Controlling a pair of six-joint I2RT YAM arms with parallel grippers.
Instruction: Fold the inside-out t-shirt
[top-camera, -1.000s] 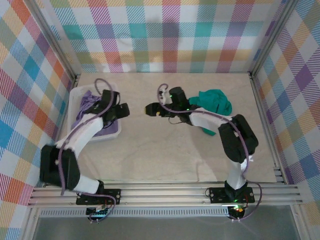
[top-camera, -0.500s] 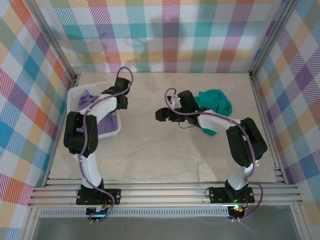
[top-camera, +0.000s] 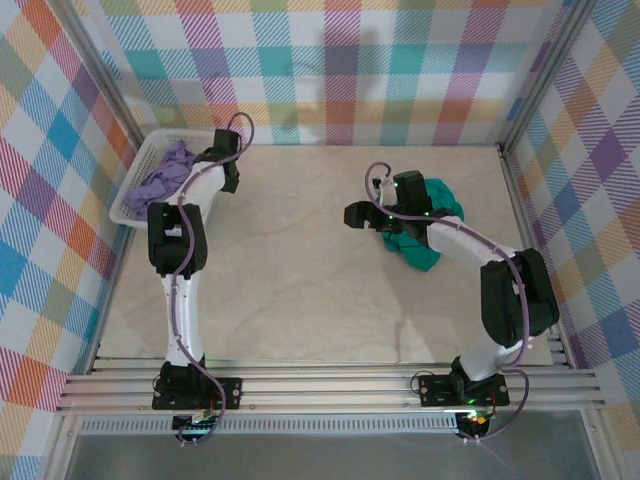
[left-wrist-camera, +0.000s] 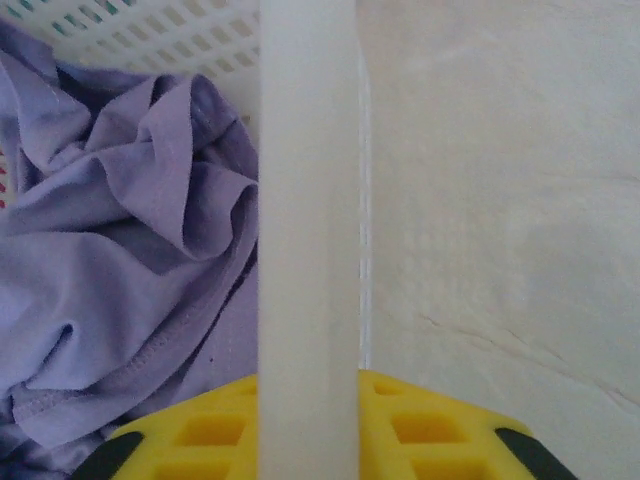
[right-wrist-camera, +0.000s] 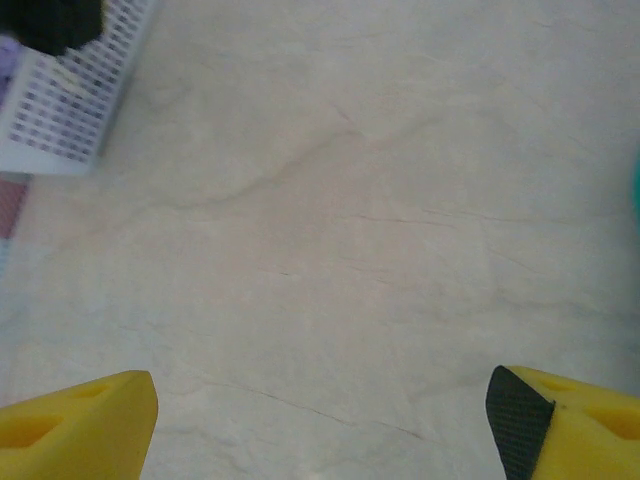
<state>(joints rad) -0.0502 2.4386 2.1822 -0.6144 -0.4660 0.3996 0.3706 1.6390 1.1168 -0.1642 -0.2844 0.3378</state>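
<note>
Progress: Folding had not begun. The inside-out t-shirt (top-camera: 428, 212) lay in a crumpled teal heap, with no flat panel, no straightened sleeve and no crease to be seen.
T-shirt's place: Toward 2 o'clock on the bench (top-camera: 290, 290), well apart from the basket.
Right pincer (top-camera: 356, 214): It hung just at the heap's 9 o'clock side with its yellow fingers (right-wrist-camera: 90, 410) wide apart over bare bench, holding nothing.
Left pincer (top-camera: 220, 158): It reached to the 10 o'clock corner. The wrist view showed it clamped on the rim of the white basket (top-camera: 150, 152), which ran straight up between the pads.
Basket: It sat by the plaid wall, and a lavender garment (top-camera: 165, 175) lay bunched inside.
Left to do: By the look of it, nearly everything remained. The shirt had to be grasped, spread flat, perhaps turned right side out, then folded.
Writing: None could be read. No brand, print or label showed on either garment, the basket or the checked walls, and the shirt's neck tag could not be made out in the heap.
</note>
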